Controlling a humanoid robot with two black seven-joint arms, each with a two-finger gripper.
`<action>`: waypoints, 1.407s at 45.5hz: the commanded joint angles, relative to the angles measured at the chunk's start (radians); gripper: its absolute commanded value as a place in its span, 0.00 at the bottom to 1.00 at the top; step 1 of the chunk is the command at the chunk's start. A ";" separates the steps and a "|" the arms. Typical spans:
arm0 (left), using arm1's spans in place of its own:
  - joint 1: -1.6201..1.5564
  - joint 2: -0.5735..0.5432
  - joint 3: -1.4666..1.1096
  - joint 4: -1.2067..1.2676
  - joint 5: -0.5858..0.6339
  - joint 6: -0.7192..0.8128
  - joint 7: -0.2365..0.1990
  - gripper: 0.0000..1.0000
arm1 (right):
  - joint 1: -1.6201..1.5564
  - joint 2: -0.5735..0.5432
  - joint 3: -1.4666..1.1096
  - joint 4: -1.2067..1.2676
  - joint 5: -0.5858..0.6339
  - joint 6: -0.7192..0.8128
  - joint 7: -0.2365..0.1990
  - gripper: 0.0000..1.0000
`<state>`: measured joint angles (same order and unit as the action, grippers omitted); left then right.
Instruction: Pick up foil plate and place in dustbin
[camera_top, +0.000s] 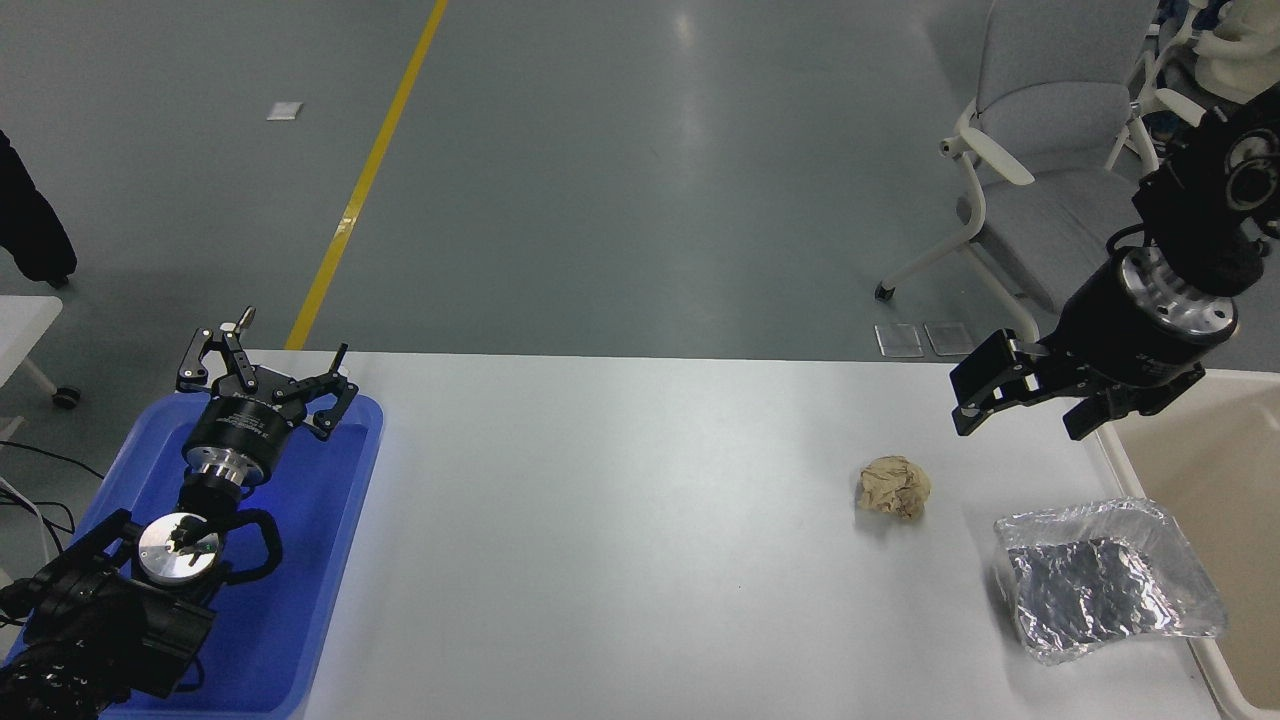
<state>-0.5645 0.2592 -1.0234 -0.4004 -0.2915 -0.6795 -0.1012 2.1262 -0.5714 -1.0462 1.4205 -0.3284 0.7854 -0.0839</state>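
Hovering open-fingered and empty above the tabletop's (620, 520) far right corner, the right hand (1020, 405) hangs well apart from the crinkled silver foil plate (1105, 578).

Tan paper ball (893, 487) mid-table (640, 520); blue tray (300, 560) left; grey chair (1050, 170) behind.

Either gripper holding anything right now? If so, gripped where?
Nothing held. The right gripper is open in the air beyond the foil plate, which lies untouched on the table. The left gripper is open, parked over the blue tray.
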 joint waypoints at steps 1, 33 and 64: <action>0.000 0.000 -0.001 0.000 0.000 0.000 0.000 1.00 | -0.011 -0.016 -0.014 -0.006 0.014 0.000 0.001 1.00; 0.000 0.000 0.000 0.000 0.002 0.000 0.000 1.00 | -0.193 -0.062 -0.092 -0.162 -0.014 -0.167 0.001 1.00; 0.000 0.000 0.000 0.000 0.000 0.000 0.000 1.00 | -0.742 -0.064 -0.021 -0.390 -0.436 -0.606 0.015 1.00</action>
<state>-0.5644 0.2593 -1.0240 -0.4003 -0.2911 -0.6797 -0.1012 1.5692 -0.6382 -1.1037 1.1299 -0.6650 0.2881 -0.0738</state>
